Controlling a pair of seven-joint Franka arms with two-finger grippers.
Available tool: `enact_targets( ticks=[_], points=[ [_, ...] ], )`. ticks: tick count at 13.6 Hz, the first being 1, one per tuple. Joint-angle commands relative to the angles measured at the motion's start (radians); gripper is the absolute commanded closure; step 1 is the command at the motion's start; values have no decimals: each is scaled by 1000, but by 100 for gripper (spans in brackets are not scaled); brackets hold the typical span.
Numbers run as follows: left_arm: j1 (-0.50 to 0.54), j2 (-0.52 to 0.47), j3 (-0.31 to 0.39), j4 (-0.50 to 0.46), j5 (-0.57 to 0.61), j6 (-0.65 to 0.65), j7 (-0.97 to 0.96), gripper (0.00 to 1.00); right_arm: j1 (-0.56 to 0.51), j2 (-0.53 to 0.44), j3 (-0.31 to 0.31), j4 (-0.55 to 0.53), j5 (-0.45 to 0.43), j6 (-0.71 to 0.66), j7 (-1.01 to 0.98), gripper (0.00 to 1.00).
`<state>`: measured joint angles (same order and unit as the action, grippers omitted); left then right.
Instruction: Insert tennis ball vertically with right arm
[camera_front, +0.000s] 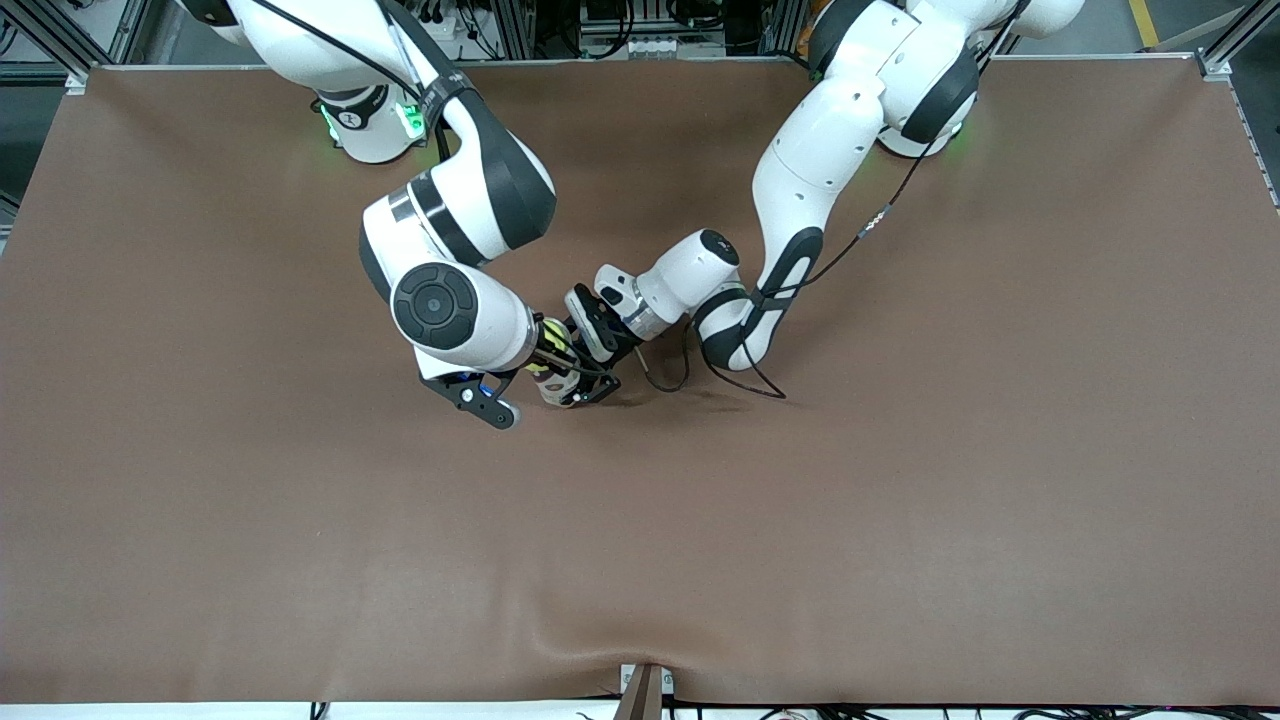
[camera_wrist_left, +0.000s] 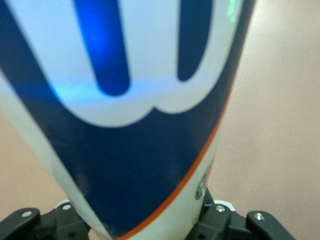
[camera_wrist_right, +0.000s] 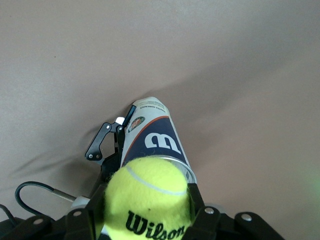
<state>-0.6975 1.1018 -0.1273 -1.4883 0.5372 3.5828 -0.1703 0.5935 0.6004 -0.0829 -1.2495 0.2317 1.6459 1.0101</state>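
My right gripper (camera_wrist_right: 147, 212) is shut on a yellow Wilson tennis ball (camera_wrist_right: 147, 200) and holds it right over the open mouth of a white and blue Wilson ball can (camera_wrist_right: 152, 140). The can stands on the brown table, gripped on its lower part by my left gripper (camera_wrist_left: 145, 222); the can (camera_wrist_left: 140, 125) fills the left wrist view. In the front view the ball (camera_front: 553, 333) shows just under the right wrist, with the can (camera_front: 553, 390) below it, the right gripper (camera_front: 548, 350) above the can and the left gripper (camera_front: 588, 385) beside it.
The brown table mat (camera_front: 900, 450) spreads all around the can. A black cable (camera_front: 672, 380) loops from the left wrist down onto the table beside the can. The right forearm crowds the space above the can.
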Motion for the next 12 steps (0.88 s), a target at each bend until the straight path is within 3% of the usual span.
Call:
enact_targets(
  ticks=[1, 5, 6, 7, 12],
  points=[
    [15, -8, 6, -38, 32, -29, -8, 22, 2, -5, -6, -5, 8, -1, 4, 60],
    [15, -8, 6, -38, 32, -29, -6, 22, 2, -7, -4, -8, 12, -55, -28, 56],
    [13, -7, 6, -38, 32, -29, -6, 22, 3, -7, -4, -8, 12, -61, -30, 35],
    [15, -8, 6, -37, 32, -29, -6, 22, 8, -7, -6, -8, 12, -61, -22, 0],
    [15, -7, 6, -38, 32, -29, -6, 22, 3, -8, -6, -8, 12, -58, -22, 0]
  ],
)
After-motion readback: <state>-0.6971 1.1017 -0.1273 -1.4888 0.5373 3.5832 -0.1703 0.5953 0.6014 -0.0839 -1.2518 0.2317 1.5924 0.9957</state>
